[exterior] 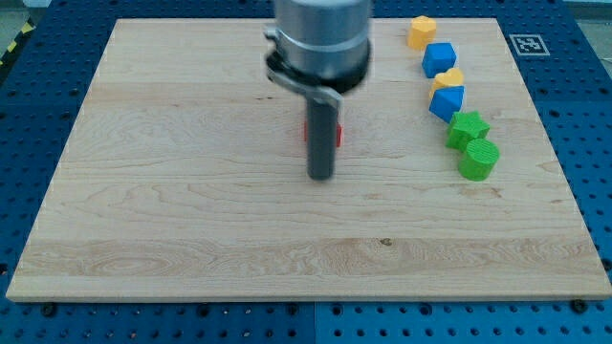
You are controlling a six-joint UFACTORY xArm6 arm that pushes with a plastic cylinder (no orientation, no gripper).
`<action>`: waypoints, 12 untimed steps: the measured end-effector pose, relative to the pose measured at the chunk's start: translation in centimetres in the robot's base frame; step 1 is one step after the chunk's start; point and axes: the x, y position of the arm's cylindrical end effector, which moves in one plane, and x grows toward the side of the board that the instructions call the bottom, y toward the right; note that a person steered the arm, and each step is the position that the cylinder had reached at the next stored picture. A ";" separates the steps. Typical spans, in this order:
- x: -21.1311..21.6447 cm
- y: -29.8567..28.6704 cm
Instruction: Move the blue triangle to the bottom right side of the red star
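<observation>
A pale wooden board lies on a blue perforated table. My tip has no jaws. At 2 o'clock from it stand six blocks: two yellow, two blue, two green. A red block hides behind the rod. I cannot tell which blue block is the triangle: upper blue block, lower blue block.

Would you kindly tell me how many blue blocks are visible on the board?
2. One blue block sits near the view's top right, below a yellow block. The other blue block lies lower in that column, above the green blocks. The arm may hide others.
</observation>
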 end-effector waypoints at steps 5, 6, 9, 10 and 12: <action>9.2 12.1; 9.7 16.0; -2.5 25.0; -9.9 25.3; -13.4 21.7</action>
